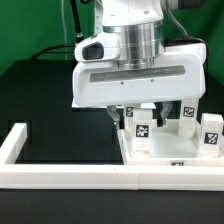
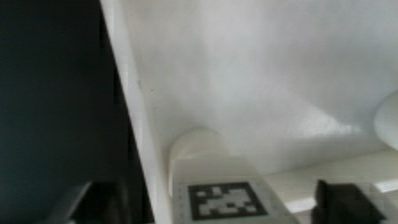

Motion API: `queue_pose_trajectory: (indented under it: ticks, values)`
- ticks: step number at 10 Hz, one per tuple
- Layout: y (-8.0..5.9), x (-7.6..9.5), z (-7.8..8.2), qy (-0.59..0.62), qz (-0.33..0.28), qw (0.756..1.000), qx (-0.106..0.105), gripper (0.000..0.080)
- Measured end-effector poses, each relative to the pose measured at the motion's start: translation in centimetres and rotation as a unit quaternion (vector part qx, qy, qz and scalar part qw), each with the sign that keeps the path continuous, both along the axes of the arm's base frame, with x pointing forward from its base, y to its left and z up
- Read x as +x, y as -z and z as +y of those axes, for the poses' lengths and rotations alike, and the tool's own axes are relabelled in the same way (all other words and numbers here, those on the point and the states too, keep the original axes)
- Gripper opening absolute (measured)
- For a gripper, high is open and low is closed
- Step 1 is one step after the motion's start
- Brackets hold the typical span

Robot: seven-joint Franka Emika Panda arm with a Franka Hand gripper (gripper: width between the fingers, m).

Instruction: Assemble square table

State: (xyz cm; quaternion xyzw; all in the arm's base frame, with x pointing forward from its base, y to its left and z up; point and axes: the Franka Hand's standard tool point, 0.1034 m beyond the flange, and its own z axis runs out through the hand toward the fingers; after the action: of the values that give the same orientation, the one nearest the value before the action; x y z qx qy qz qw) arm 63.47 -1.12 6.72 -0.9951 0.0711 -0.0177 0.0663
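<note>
The white square table top lies at the exterior view's right, against the white bar frame. Four small white tagged leg blocks stand on or by it: two at my gripper, two more to the right. My gripper hangs low over the first leg block, fingers apart on either side of it. In the wrist view the gripper is open, with the leg's tag between the dark fingertips and gaps on both sides. The table top's surface and raised rim fill that view.
The long white bar frame runs along the front, with an arm at the left. Black table surface lies inside the frame at the left. A rounded white shape shows at the wrist view's edge.
</note>
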Motion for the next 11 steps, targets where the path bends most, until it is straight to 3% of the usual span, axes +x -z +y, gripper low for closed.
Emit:
queue_pose_trajectory:
  ticks: [1, 2, 6, 8, 11]
  values:
    - [0.0, 0.0, 0.1, 0.030, 0.004, 1.000, 0.003, 0.0433]
    - [0.0, 0.0, 0.1, 0.057, 0.007, 0.998, 0.004, 0.0286]
    - [0.0, 0.1, 0.4, 0.204, 0.026, 0.979, 0.017, 0.0287]
    - [-0.1, 0.9, 1.1, 0.387, 0.050, 0.920, 0.045, 0.0288]
    - [0.0, 2.1, 1.4, 0.623, 0.073, 0.772, 0.100, 0.0288]
